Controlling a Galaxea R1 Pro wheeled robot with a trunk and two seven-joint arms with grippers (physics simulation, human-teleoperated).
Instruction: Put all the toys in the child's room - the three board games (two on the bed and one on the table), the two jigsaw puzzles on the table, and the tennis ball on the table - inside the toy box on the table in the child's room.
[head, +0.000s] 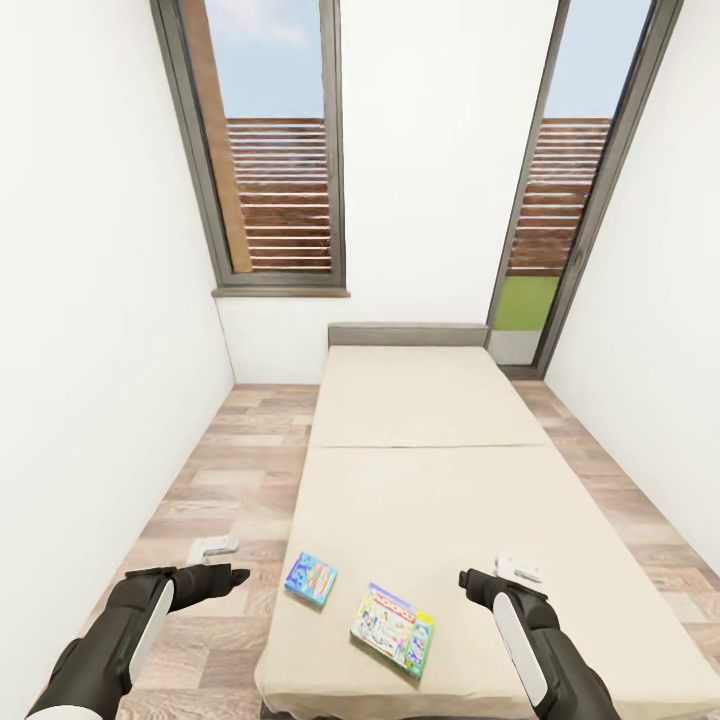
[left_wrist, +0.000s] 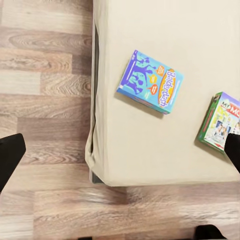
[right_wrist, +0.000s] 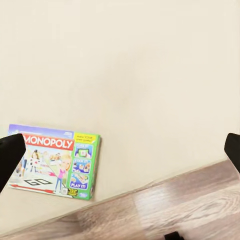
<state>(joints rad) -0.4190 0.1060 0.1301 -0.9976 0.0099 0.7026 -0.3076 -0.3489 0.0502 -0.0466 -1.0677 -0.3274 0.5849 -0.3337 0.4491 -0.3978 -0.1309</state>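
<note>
Two board games lie flat near the foot of the beige bed (head: 440, 490). The blue Balderdash box (head: 311, 578) (left_wrist: 150, 81) is close to the bed's left edge. The green-edged Monopoly box (head: 393, 628) (right_wrist: 55, 161) (left_wrist: 218, 121) lies to its right, nearer the foot. My left gripper (head: 228, 562) (left_wrist: 120, 152) hovers open over the floor just left of the bed, level with the Balderdash box. Over the bed, right of the Monopoly box, my right gripper (head: 492, 573) (right_wrist: 120, 152) hangs open. Both hold nothing. The table, toy box, puzzles and ball are out of view.
The bed fills the middle of a narrow room with white walls on both sides. Strips of wooden floor (head: 230, 470) run along each side of it. A tall window (head: 275, 150) and a glass door (head: 560, 200) stand in the far wall.
</note>
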